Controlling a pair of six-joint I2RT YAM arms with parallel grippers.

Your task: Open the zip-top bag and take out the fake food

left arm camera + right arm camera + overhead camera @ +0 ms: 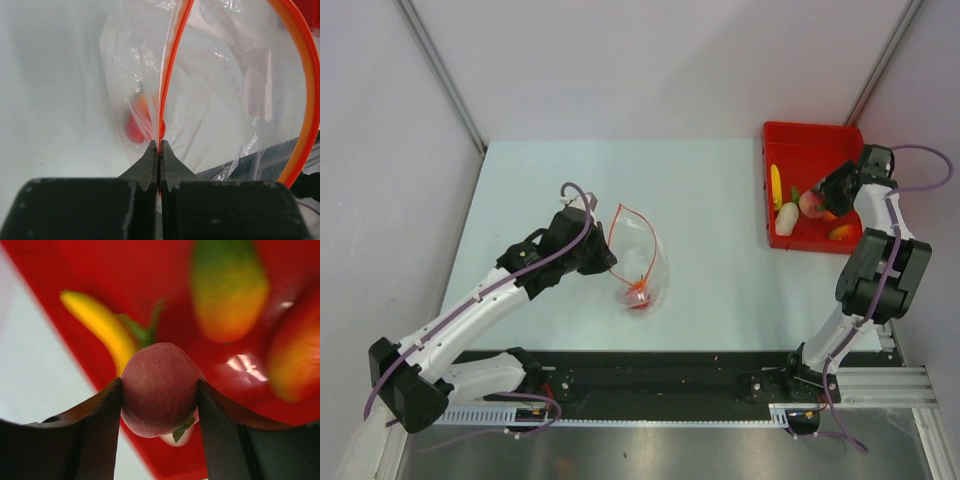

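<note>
While pinched in left end effector [158, 149], clear crinkly zip-top bag [225, 95] agape; right end effector [159, 384] gripping pink fruit [157, 400].

1 high rear overview of table [700, 200]; 2 close wrist views: bag [225, 100], tray [125, 270].

On tabletop [710, 220]: zip-top bag [640, 250] mid-left, one fake food piece [637, 295] inside; tray [800, 131] far right, other fake food [786, 218] in it, well apart from bag.

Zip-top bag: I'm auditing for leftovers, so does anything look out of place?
One red piece lies inside the open zip-top bag, whose strip the left gripper pinches. Nothing looks spilled or damaged.
</note>
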